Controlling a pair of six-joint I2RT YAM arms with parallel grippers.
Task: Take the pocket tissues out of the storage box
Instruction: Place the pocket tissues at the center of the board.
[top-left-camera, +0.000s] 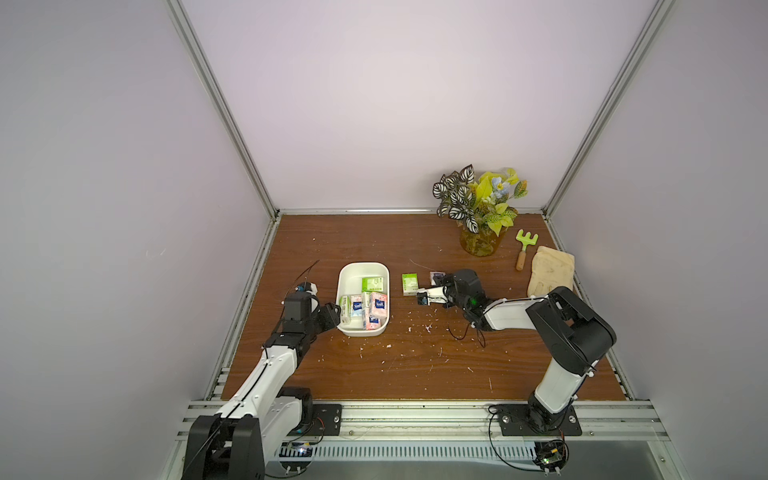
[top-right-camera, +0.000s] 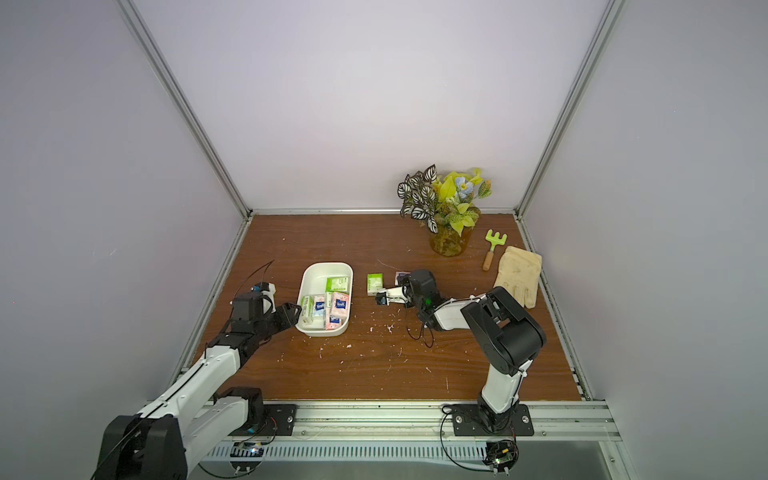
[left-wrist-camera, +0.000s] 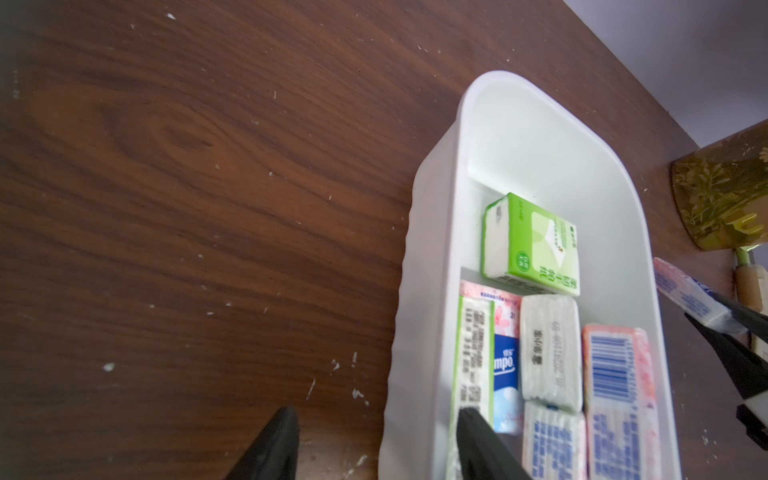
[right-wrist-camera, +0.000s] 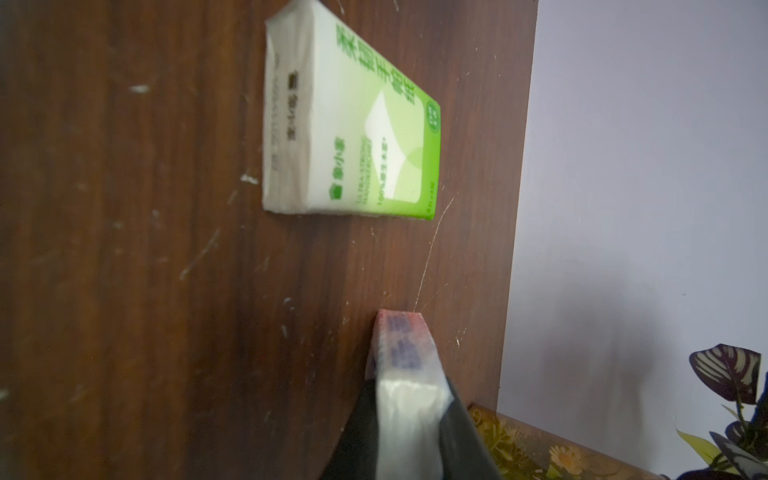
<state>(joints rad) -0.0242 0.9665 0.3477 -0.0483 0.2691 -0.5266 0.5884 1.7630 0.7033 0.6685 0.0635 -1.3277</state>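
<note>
The white storage box (top-left-camera: 361, 268) (top-right-camera: 328, 266) (left-wrist-camera: 540, 137) sits left of centre on the wooden table. Several pocket tissues lie in it: a green one (top-left-camera: 372, 284) (left-wrist-camera: 532, 245) alone in the middle, and pink and green ones packed at the near end (top-left-camera: 365, 309). My left gripper (top-left-camera: 338, 309) (top-right-camera: 297, 309) (left-wrist-camera: 378, 411) stands open astride the box's left wall, one finger outside and one inside. Another green packet (top-left-camera: 409, 284) (right-wrist-camera: 353, 120) lies flat on the table right of the box. Just beside it, my right gripper (top-left-camera: 439, 281) (right-wrist-camera: 409, 399) is shut on a pink-and-white packet (right-wrist-camera: 405, 361) (left-wrist-camera: 690, 299).
An amber glass vase with a plant (top-left-camera: 482, 241) stands at the back right. A green toy rake (top-left-camera: 524, 245) and a beige glove (top-left-camera: 550, 272) lie beside it. White crumbs are scattered over the table in front of the box.
</note>
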